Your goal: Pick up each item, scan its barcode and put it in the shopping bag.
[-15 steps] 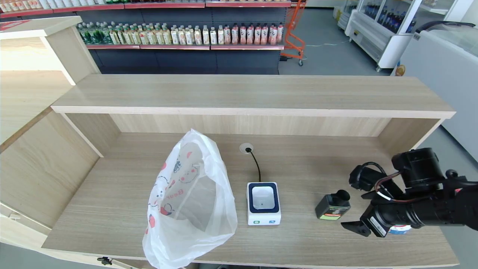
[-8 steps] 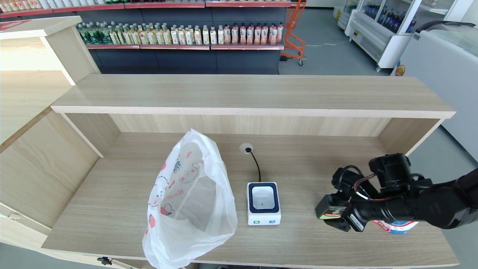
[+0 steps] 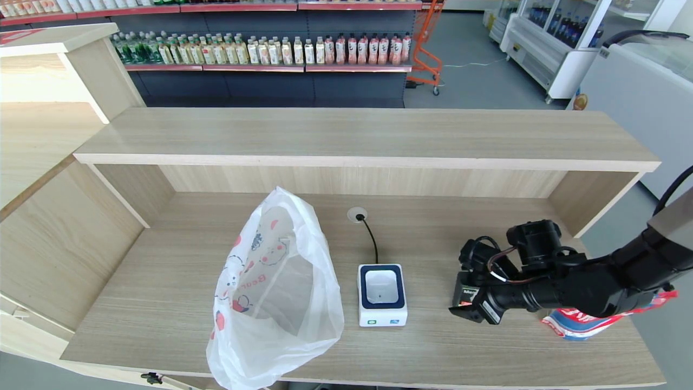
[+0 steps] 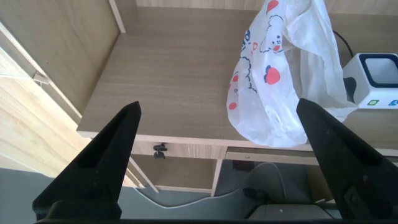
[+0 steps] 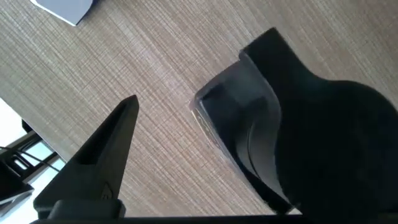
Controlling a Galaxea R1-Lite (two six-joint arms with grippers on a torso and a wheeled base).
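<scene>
A small black bottle (image 3: 462,292) with a coloured label lies on the wooden counter (image 3: 433,244), right of the scanner (image 3: 382,294). My right gripper (image 3: 464,301) is open and low over the counter, its fingers on either side of the bottle. In the right wrist view a gap shows between one finger (image 5: 99,174) and the bottle (image 5: 233,118). The white shopping bag (image 3: 276,292) with red prints stands open left of the scanner. My left gripper (image 4: 219,107) hangs open and empty above the counter's front edge, near the bag (image 4: 280,74).
A red, white and blue snack packet (image 3: 582,323) lies at the counter's right end, partly under my right arm. The scanner's cable (image 3: 371,235) runs to a hole at the back. A raised shelf (image 3: 363,135) borders the far side, and side walls close both ends.
My right arm has swung left across the counter, from beside the bottle to straddling it. The bottle has shifted slightly left. More of the snack packet shows behind the arm.
</scene>
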